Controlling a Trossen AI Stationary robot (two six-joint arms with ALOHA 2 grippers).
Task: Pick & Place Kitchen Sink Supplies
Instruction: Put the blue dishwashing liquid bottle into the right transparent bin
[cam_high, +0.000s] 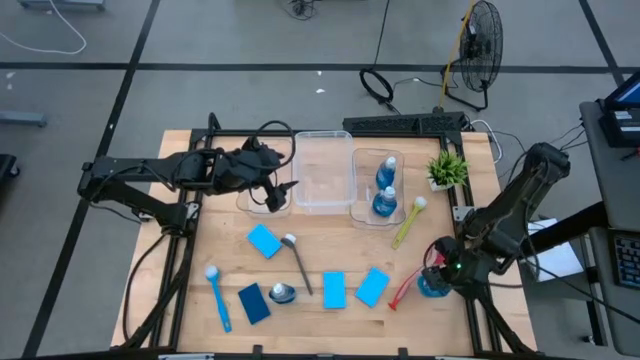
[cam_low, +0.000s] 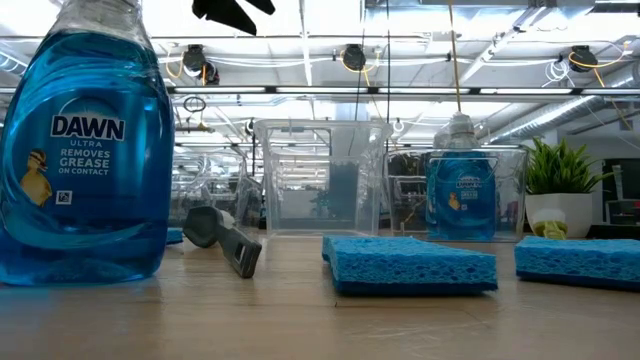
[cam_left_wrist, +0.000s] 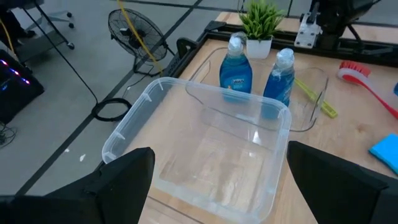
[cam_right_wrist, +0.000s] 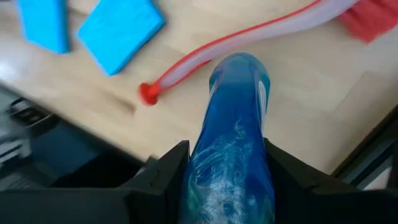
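My right gripper (cam_high: 437, 277) is shut on a blue bottle (cam_right_wrist: 233, 143) near the table's right edge, beside the red brush (cam_high: 405, 290). My left gripper (cam_high: 278, 195) hangs open at the left rim of a clear bin (cam_high: 325, 170); in the left wrist view my left gripper (cam_left_wrist: 230, 186) has nothing between its fingers. Two blue bottles (cam_high: 385, 190) stand upright in the right-hand clear bin (cam_high: 360, 215). Another blue bottle (cam_low: 80, 150) stands near the front edge. Three light sponges (cam_high: 264, 240) (cam_high: 334, 288) (cam_high: 372, 286), a dark sponge (cam_high: 254, 303), and the blue (cam_high: 217, 295), grey (cam_high: 297, 260) and yellow-green (cam_high: 410, 220) brushes lie flat on the wood. My right gripper pinches the bottle's body (cam_right_wrist: 211, 168) between its two fingers (cam_right_wrist: 168, 171), one on each side. The fingers slant down from above. The bottle runs along them and sticks out past their tips. Whether its far end (cam_right_wrist: 239, 68) is on the table, I cannot tell.
A small potted plant (cam_high: 447, 168) stands at the back right, behind the yellow-green brush. The table's right edge (cam_right_wrist: 367, 149) is close to the held bottle. Bare wood shows between the bins and the row of sponges.
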